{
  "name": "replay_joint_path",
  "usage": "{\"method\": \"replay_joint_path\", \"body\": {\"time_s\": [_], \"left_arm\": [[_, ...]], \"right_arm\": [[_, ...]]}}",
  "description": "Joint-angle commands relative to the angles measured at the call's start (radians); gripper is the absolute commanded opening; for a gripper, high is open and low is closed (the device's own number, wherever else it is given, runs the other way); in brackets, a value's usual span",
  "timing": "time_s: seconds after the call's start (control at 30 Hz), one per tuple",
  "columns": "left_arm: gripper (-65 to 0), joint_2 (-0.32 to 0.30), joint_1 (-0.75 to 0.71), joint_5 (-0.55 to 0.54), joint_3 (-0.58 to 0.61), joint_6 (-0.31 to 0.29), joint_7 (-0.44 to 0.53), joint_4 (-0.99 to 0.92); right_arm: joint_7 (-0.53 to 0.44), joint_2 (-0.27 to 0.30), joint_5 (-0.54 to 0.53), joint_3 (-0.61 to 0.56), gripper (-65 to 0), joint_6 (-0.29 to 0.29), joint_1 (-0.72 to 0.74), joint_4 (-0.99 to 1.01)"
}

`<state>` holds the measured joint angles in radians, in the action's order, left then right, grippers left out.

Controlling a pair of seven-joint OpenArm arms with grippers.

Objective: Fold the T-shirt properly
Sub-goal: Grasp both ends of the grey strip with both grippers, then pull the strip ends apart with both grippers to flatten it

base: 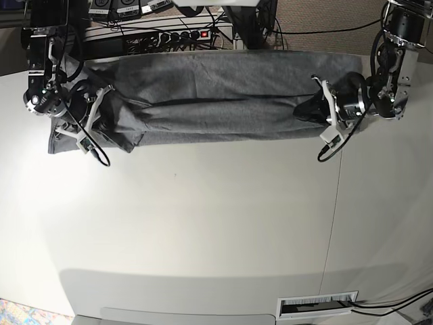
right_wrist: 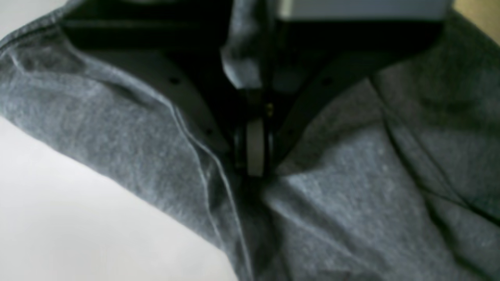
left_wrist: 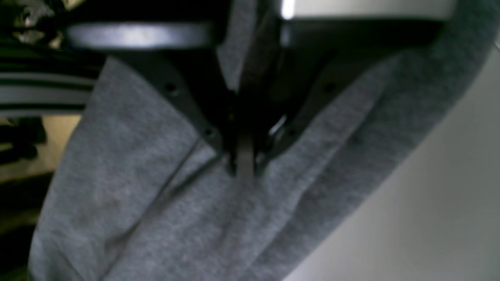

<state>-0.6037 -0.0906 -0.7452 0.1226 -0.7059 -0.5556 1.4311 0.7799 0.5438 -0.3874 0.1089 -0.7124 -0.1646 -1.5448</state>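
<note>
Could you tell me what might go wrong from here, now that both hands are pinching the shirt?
1. The plain heather-grey cotton T-shirt lies stretched between the left hand and right hand; uneven pulling could skew the fold.
2. Each hand pinches only a small bunch of fabric, so the soft knit might slip free.
3. The shirt sits near the far edge of the white table, beside cables it could snag.

White table (base: 203, 223); power strip (base: 177, 35), cables behind it.
</note>
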Motion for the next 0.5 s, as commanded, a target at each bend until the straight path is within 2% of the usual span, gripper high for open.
{"method": "replay_joint_path", "body": {"time_s": [0.0, 0.27, 0.37, 0.47], "left_arm": [[-65.0, -0.019, 0.005, 0.090, -0.008, 0.036, -0.039, -0.011], [-65.0, 0.003, 0.066, 0.128, -0.008, 0.036, 0.039, -0.021], [-65.0, 0.032, 0.099, 0.207, -0.008, 0.037, 0.113, -0.021], [-65.0, 0.072, 0.130, 0.277, -0.008, 0.061, 0.130, -0.033]], "right_arm": [[0.051, 0.013, 0.060, -0.001, -65.0, 0.014, 0.014, 0.018], [-0.006, 0.013, 0.059, -0.001, -65.0, 0.014, 0.137, 0.104], [-0.032, 0.011, 0.060, -0.001, -65.0, 0.014, 0.164, 0.124], [-0.053, 0.001, 0.061, -0.003, -65.0, 0.014, 0.191, 0.143]]}}
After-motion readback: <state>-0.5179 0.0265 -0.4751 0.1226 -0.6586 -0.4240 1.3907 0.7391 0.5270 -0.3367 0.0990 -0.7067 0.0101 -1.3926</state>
